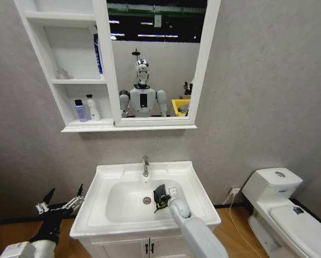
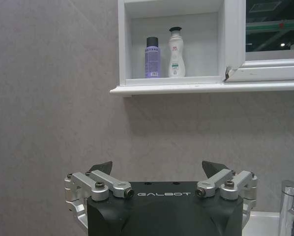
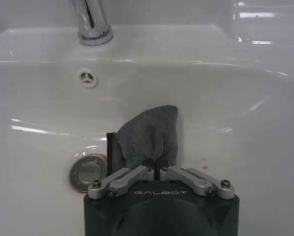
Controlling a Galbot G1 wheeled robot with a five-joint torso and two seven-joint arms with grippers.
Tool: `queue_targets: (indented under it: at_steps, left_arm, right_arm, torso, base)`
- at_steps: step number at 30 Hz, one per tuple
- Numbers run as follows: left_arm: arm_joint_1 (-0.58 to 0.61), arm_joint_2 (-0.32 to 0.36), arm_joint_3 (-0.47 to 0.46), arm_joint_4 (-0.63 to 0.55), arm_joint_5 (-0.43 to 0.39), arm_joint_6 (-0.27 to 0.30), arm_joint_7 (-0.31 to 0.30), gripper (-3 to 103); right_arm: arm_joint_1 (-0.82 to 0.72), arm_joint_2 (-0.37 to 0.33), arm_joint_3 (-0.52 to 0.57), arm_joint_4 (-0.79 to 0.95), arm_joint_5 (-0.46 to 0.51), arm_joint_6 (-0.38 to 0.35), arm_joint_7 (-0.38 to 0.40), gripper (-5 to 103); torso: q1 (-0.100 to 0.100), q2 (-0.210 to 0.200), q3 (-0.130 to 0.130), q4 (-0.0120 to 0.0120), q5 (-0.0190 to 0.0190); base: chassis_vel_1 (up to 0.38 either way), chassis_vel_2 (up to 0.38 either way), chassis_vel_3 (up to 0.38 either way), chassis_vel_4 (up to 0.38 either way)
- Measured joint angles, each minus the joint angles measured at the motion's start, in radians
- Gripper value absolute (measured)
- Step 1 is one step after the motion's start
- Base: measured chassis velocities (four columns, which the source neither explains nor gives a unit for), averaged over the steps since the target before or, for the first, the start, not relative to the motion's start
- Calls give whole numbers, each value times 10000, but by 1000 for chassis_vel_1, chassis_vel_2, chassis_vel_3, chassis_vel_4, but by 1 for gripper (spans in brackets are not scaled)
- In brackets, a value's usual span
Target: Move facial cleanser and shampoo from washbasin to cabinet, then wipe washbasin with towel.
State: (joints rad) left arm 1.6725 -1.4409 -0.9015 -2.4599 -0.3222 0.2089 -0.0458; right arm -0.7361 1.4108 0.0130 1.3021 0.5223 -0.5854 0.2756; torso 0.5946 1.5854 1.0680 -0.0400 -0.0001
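Right gripper, nearest the camera, reaches down into the bowl of the washbasin with its fingers pinched together on the dark grey towel. Towel hangs crumpled against the white bowl floor, just beside the round chrome drain plug. Bare porcelain lies open on the far side of the towel, up to the small overflow hole and the base of the chrome tap. In the head view the towel sits right of the drain, near the bowl's right wall.

Left gripper hangs off the basin's left edge, over the floor, with both fingers spread wide and nothing between them; grey wall fills the space ahead of it.

Farther up, the white cabinet joins the mirror frame. Its lowest of 3 shelves carries 2 bottles side by side: a purple bottle with a black cap and a white bottle. White toilet stands well apart at right.
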Motion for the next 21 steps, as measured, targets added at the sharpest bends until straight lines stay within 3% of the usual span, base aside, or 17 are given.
queue_targets:
  at_steps: [21]
  left_arm:
    - [0,0,0,0,0,0,0,100]
  right_arm:
    - [405,1430,-301,-1747,-350,1155,-697,1]
  torso:
    - [0,0,0,1,0]
  base:
    - [0,0,0,0]
